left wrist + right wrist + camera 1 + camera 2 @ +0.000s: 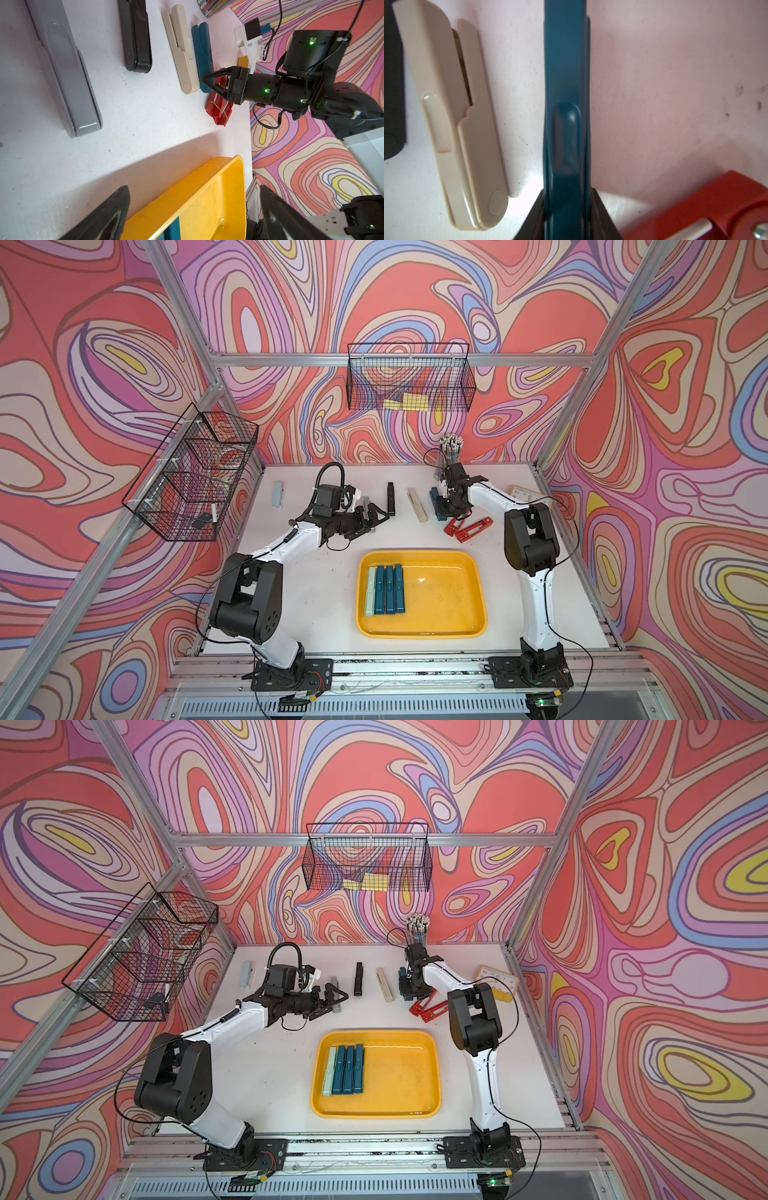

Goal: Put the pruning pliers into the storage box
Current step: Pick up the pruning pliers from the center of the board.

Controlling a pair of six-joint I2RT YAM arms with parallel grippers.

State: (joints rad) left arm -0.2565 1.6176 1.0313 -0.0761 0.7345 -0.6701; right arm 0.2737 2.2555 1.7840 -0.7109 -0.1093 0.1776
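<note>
- The storage box (419, 556) is a shallow yellow plastic tray. It is glossy, round-cornered and has a raised rim. It sits on the near middle of the matte white table (324, 597).
- Against its left wall lie a pale green pliers (370, 592) and three teal pliers (389, 589). They are side by side and touching, all slim smooth plastic bars.
- Farther back on the table is a loose row of more pliers:
  - a pale blue-grey pliers (278, 494);
  - the grey pliers (68, 72), satin-smooth with an oval thumb pad;
  - the glossy black pliers (136, 35);
  - the beige pliers (454, 116), with a rounded end and a long slot between its two arms;
  - the lone teal pliers (564, 83);
  - two shiny red pliers (218, 108), bound with thin yellowish bands.
- Left jaws: they are spread wide and hold nothing. The black fingers (108, 214) hang above the table near the grey pliers.
- Right jaws: they stand narrow around the near end of the lone teal pliers, with a black finger (533, 212) against each side. This tool lies just beside the beige pliers, with the red pair on its other side.
</note>
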